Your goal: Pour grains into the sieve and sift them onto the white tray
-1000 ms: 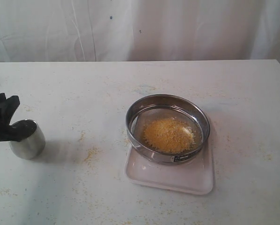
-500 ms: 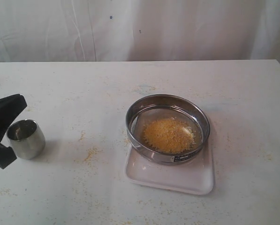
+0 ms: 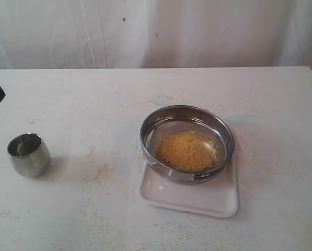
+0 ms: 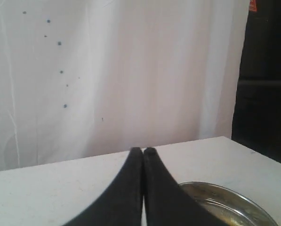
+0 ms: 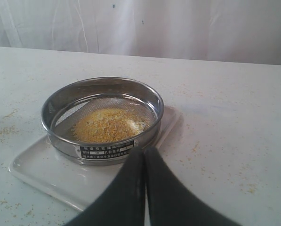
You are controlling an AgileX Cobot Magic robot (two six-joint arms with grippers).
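My left fingers (image 4: pixel 126 193) are pressed tight together on nothing, and so are my right fingers (image 5: pixel 128 188). Just ahead of the right tips the sieve (image 5: pixel 60 141) sits on the white tray (image 5: pixel 36 169) with the grains (image 5: pixel 105 125) heaped on its mesh; past the left tips only part of its rim shows. The steel cup (image 3: pixel 29 154) stands upright on the surface (image 3: pixel 93 94), untouched by either pair.
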